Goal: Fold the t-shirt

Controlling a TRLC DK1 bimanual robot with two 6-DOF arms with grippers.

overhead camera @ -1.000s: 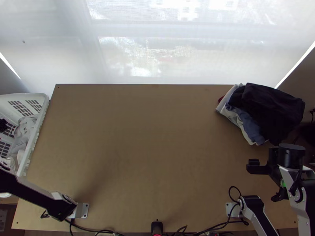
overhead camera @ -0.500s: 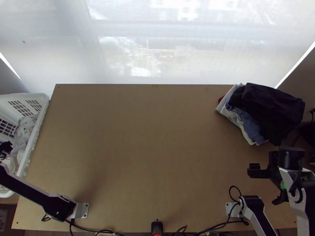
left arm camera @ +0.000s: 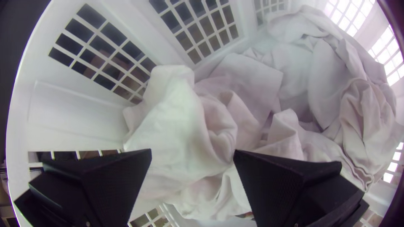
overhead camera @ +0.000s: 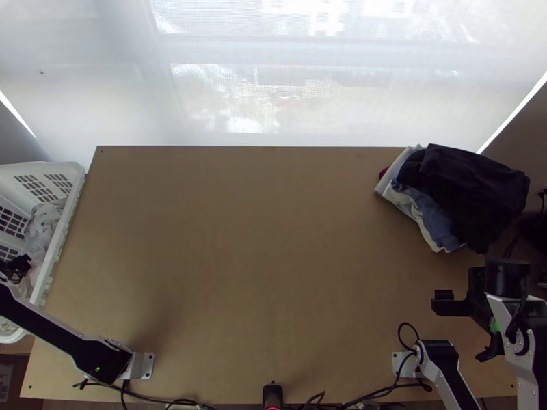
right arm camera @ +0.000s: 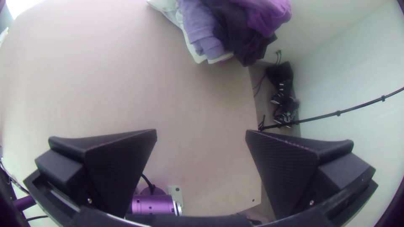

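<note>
The left gripper [left arm camera: 192,152] has shifted nearer over the white basket [left arm camera: 63,111] at the table's left side, while the right arm has barely stirred. To me that means the job is still at picking: a garment must come out before any fold can begin. The left fingers stand well apart above the pale cloth [left arm camera: 172,126], with nothing pinched between them that I can make out. The t-shirt is presumably somewhere in that bunched heap (pale on pale, one piece runs into the next), though I can't say which fold belongs to it, nor quite how close the fingertips are to the fabric.

At the near right, the right gripper [right arm camera: 201,131] is released too, over the table [overhead camera: 260,239] and just on the near side of the clothes stack [overhead camera: 472,191] at the far right.

As for edges, the basket's rim lies between the left gripper and the wood, so a lift should go well up before crossing, or a trailing sleeve might snag. The middle of the tabletop looks like generous room for spreading; I'd keep the cloth off the stack and the cable loop [overhead camera: 408,335] at the near right.
</note>
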